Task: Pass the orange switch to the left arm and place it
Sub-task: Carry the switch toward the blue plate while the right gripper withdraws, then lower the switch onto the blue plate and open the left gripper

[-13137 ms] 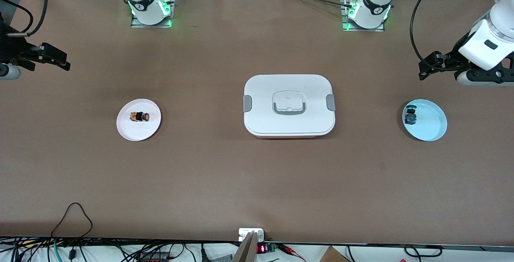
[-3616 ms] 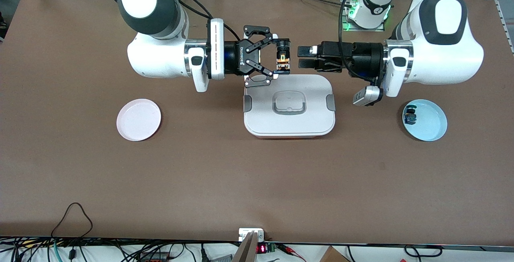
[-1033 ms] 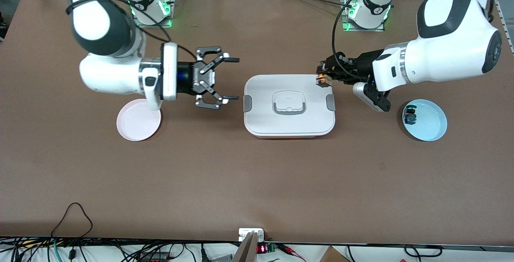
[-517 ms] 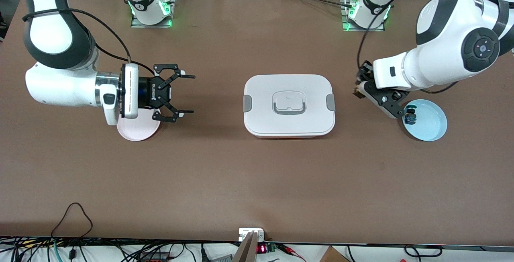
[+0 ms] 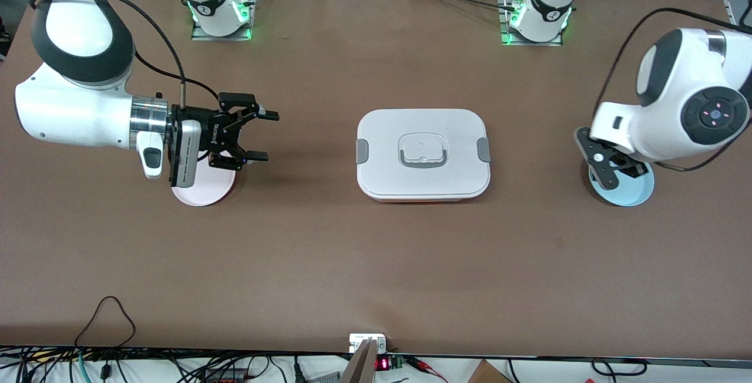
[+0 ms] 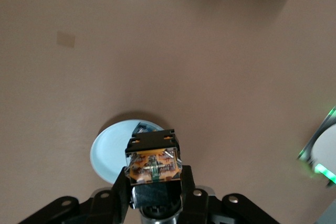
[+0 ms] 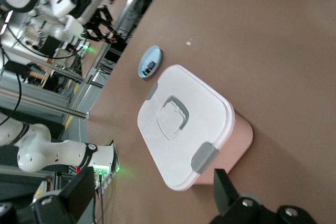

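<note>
Handoff is done, switch is now hanging right over the blue plate

I've got the orange switch (image 6: 153,162) pinched in the left gripper (image 6: 155,182) jaws, poised above the blue plate (image 5: 639,192) at the left arm's end of the worktop, where the little blue switch (image 6: 140,128) already sits. A second ago it was already past the corner of the box (image 5: 423,154), so it's clear of that now and I reckon only the set-down is left. The right gripper (image 5: 254,136), jaws spread and empty, has pulled back to hover over the pink plate (image 5: 202,189), the switch's starting spot.
</note>
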Available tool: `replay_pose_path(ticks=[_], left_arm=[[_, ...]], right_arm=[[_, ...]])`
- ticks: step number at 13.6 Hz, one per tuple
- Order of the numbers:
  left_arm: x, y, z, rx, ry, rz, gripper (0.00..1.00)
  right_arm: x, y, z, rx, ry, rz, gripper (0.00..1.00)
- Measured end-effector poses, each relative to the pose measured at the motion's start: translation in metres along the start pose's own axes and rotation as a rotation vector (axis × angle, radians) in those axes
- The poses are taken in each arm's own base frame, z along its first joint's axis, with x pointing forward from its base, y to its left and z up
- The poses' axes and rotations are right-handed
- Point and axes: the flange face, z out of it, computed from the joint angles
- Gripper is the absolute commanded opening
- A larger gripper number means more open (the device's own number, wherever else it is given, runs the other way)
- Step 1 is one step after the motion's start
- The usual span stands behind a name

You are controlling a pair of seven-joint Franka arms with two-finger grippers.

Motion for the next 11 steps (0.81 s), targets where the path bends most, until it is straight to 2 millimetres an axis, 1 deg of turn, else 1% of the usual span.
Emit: replay_pose_path(ticks=[2,3,4,7,9,11], left_arm=[[-0.042,-0.032,0.032,0.062,0.012,0.161,0.17],[-0.06,-0.045,0.053,0.104,0.012,0.248,0.17],[-0.073,-0.052,0.077,0.127,0.011,0.306,0.17],[-0.103,-0.055,0.145,0.147,0.045,0.328,0.2],[-0.125,-0.052,0.183,0.173,0.072,0.355,0.2],[-0.139,-0.051,0.219,0.184,0.098,0.386,0.21]], right_arm=[[-0.005,0.001,-0.002,-0.067,-0.065,0.129,1.0],[-0.008,0.001,-0.004,-0.114,-0.097,0.212,1.0],[-0.01,0.003,-0.007,-0.182,-0.131,0.285,1.0],[-0.022,0.009,-0.02,-0.436,-0.259,0.368,1.0],[-0.03,0.01,-0.027,-0.548,-0.309,0.462,1.0],[-0.036,0.009,-0.033,-0.654,-0.336,0.573,1.0]])
